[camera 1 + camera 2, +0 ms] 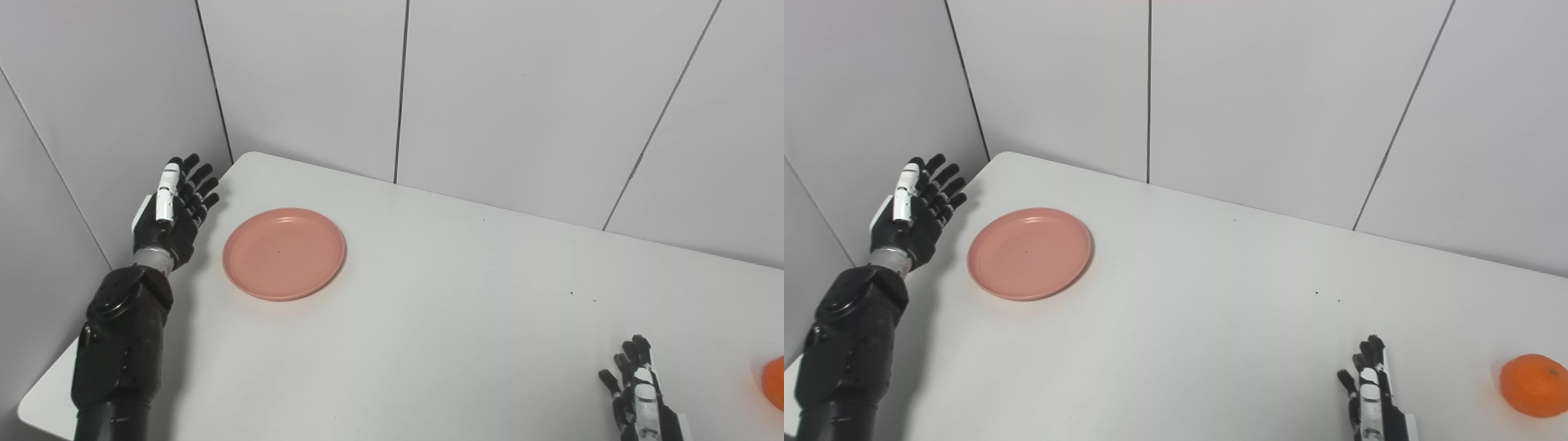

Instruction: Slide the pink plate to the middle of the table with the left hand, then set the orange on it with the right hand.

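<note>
Toward the far left corner of the surface (465, 318) we find the pink plate (283, 253), lying flat and empty, well away from the middle. Just beside it, at the left edge, the left hand (173, 211) is raised with its fingers spread and nothing held; it does not touch the plate. Near the front edge on the right, the right hand (1373, 398) rests with fingers apart, likewise holding nothing. The orange (1534, 385) sits close to the right edge, near that hand but apart from it.

We judge the plate's slide not yet begun. Several failures seem possible from here. A push on the shallow rim from above could tip the plate rather than move it. A push off its centre line could spin it, or send it toward the far edge instead of the middle. The orange, being round and close to the right edge, may roll off if the right hand nudges it before closing.
</note>
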